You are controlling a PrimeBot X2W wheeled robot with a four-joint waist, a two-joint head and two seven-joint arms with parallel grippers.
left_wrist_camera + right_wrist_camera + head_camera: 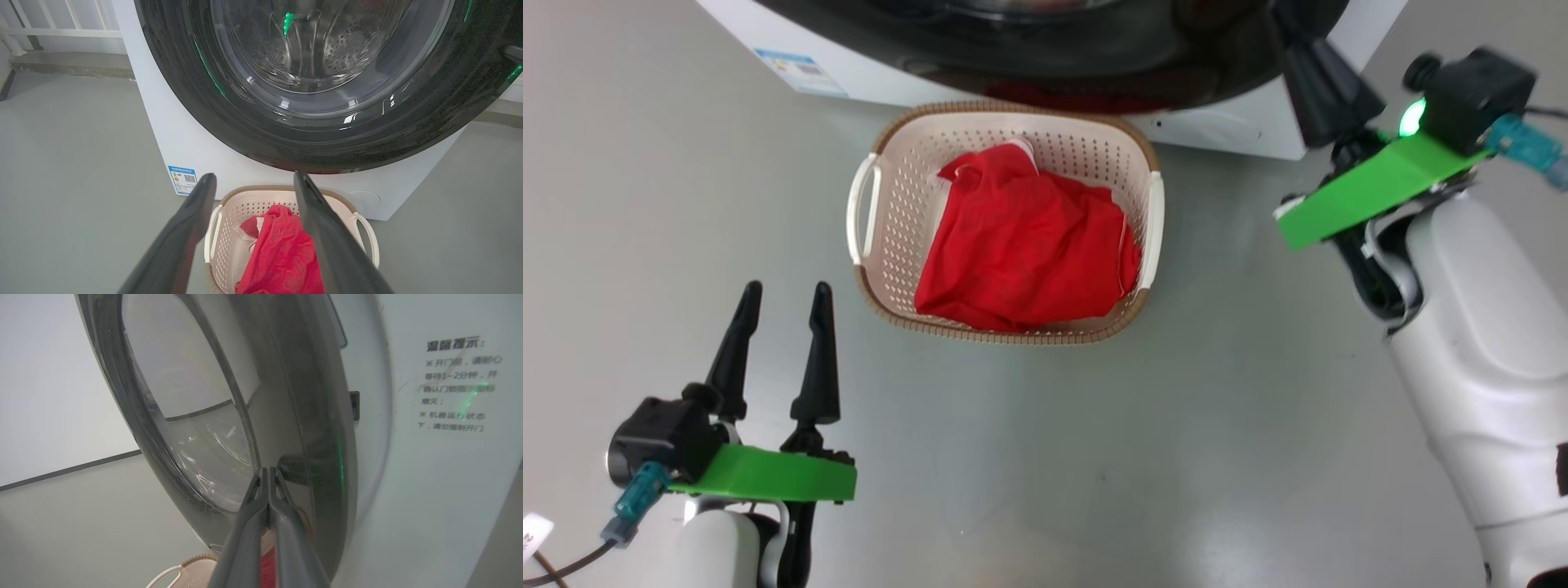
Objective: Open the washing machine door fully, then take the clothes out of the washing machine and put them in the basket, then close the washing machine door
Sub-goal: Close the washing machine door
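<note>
**Spread left fingers idle, shut right fingers at the door rim**

Left gripper (788, 287) hangs high over the floor, jaws wide apart and empty, off the near left corner of the basket (1005, 335) and not touching it. That basket stands on the floor just before the washing machine (1225, 131), with the clothes (1025, 253) heaped inside it. They look soft and light and seem to need no more handling. Above it the washing machine door (1094, 73) stands open at an angle from the white front. Right gripper (267, 470), fingers pressed together on nothing, points at the glossy black rim near its latch side. Stiff, hinged and slippery, the door probably wants a flat push on that rim, not on the bulging glass.
</note>
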